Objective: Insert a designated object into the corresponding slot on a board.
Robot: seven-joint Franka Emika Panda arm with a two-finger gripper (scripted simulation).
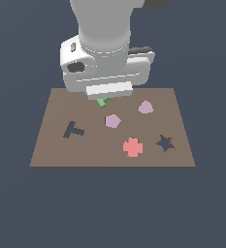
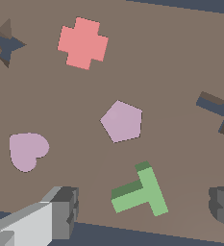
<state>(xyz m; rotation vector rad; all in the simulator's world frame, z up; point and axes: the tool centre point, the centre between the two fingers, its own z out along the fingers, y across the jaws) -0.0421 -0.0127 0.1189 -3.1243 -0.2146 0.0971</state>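
White rounded arm [image 1: 102, 29], dark grey fingers [image 2: 65, 211].

I'm looking at a simulated test scene (flat, untextured renders): a plain brown board [image 1: 112, 127] floating on featureless dark blue-grey ground all around it.

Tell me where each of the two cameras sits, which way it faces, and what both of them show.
Exterior view: off the arm, raised, looking down at the board; the arm's wrist and pincer hang over the far edge.
Wrist view: on the wrist, looking down the open pincer; one finger shows at each side.
Shared: green block, T-shaped slot, red cross, lilac pentagon, lilac heart, star cutout.
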